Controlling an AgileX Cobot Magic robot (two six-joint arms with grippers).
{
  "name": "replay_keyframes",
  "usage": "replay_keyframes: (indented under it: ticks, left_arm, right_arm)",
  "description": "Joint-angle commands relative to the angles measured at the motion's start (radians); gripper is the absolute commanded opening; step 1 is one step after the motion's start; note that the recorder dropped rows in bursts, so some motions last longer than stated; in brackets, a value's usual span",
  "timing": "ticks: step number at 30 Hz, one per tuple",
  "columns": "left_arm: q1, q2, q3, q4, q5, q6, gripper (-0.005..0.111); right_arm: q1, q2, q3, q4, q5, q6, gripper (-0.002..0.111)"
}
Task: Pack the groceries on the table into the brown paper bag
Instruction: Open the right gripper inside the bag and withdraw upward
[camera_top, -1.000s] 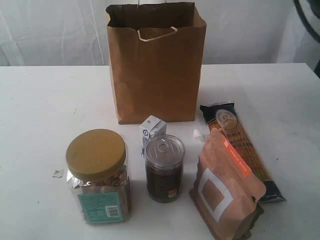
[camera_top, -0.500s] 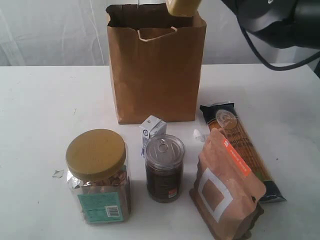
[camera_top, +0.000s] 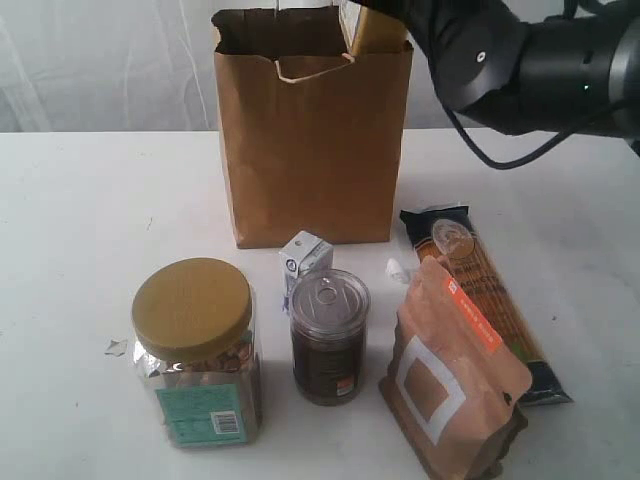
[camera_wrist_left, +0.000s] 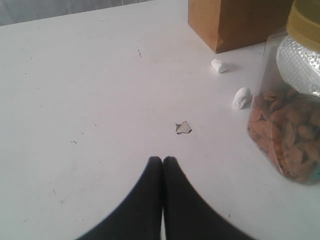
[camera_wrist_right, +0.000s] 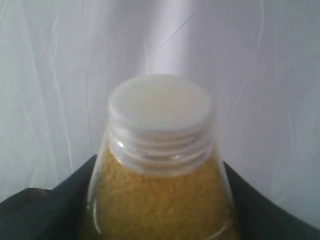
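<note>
One item, the white-capped yellow-grain bottle (camera_top: 372, 27), is pinched by the right tool (camera_wrist_right: 160, 215) over the open brown paper bag (camera_top: 310, 150) (positioned, apparently, for lowering in). The left tool (camera_wrist_left: 162, 167) is pressed together above the table (camera_wrist_left: 75, 75), near the tan-lidded clear jar (camera_wrist_left: 287, 125).

Between the right jaws, the white-capped yellow-grain bottle (camera_wrist_right: 159, 190) is cut off below its shoulder, and the jaws flanking it are dark blurs. Beyond the left jaws, the frame edge clips the tan-lidded clear jar (camera_wrist_left: 287, 115).
</note>
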Motion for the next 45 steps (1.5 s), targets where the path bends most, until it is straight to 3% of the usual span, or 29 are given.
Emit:
replay_keyframes:
  ticks: [1, 8, 15, 18, 27, 33, 45]
  left_arm:
    - [-0.004, -0.005, 0.004, -0.001, -0.005, 0.002, 0.0]
    - [-0.004, -0.005, 0.004, -0.001, -0.005, 0.002, 0.0]
    - [-0.004, -0.005, 0.004, -0.001, -0.005, 0.002, 0.0]
    - [-0.004, -0.005, 0.004, -0.001, -0.005, 0.002, 0.0]
    - [-0.004, -0.005, 0.004, -0.001, -0.005, 0.002, 0.0]
    - [-0.004, -0.005, 0.004, -0.001, -0.005, 0.002, 0.0]
    - [-0.004, -0.005, 0.004, -0.001, -0.005, 0.002, 0.0]
  right_arm:
    - [-0.004, -0.001, -0.018, -0.023, -0.106, -0.009, 0.0]
    - [-0.023, 0.04, -0.018, -0.005, -0.151, -0.034, 0.005]
    - [-0.042, 0.052, -0.018, -0.007, -0.163, -0.036, 0.036]
    - [-0.042, 0.052, -0.018, -0.007, -0.175, -0.036, 0.043]
    - [-0.042, 0.062, -0.018, -0.004, -0.118, -0.036, 0.047]
    - [-0.042, 0.093, -0.018, -0.004, -0.1, -0.036, 0.064]
    - [-0.042, 0.095, -0.018, -0.004, -0.109, -0.036, 0.064]
